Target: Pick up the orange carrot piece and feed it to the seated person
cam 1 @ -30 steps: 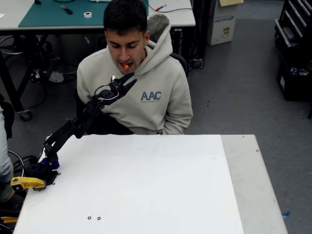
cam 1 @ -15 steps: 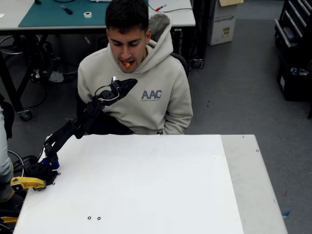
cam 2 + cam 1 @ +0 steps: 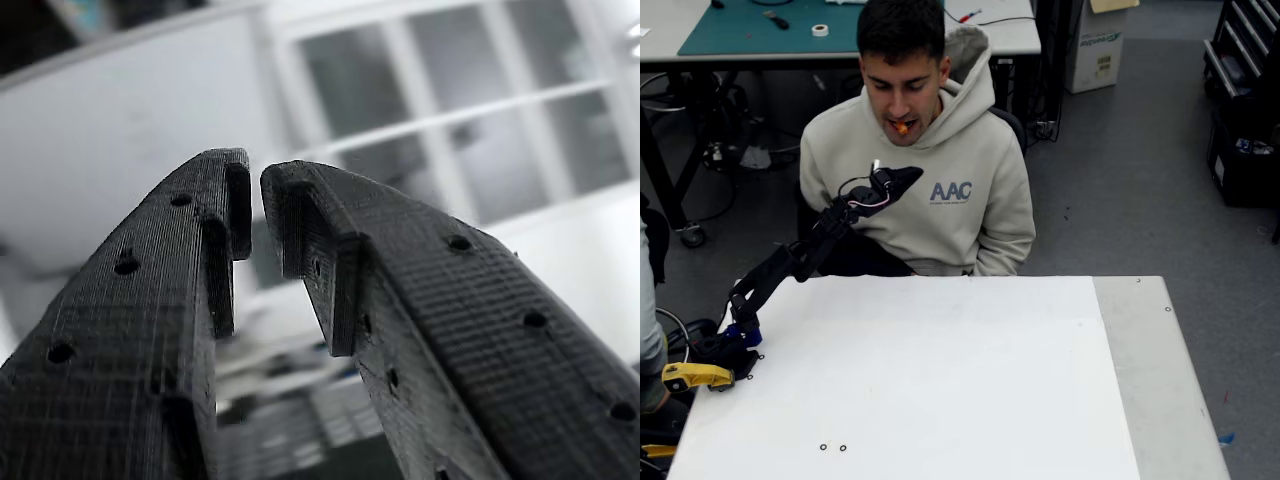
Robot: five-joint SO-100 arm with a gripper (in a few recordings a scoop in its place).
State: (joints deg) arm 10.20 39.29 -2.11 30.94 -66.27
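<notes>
Carrot (image 3: 900, 127) upper centre of fixed view, between person's (image 3: 925, 190) lips, so feeding looks done. Gripper (image 3: 908, 176) just below chin, empty; in wrist view tips nearly together, narrow gap. Counter (image 3: 940, 380) below.

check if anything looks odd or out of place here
Nothing looks spilled or damaged. The one unusual sight is the orange carrot piece sitting in the seated person's open mouth, which fits the feeding task. The gripper is below his chin, nearly shut with nothing between its fingers. The white table looks tidy.
</notes>
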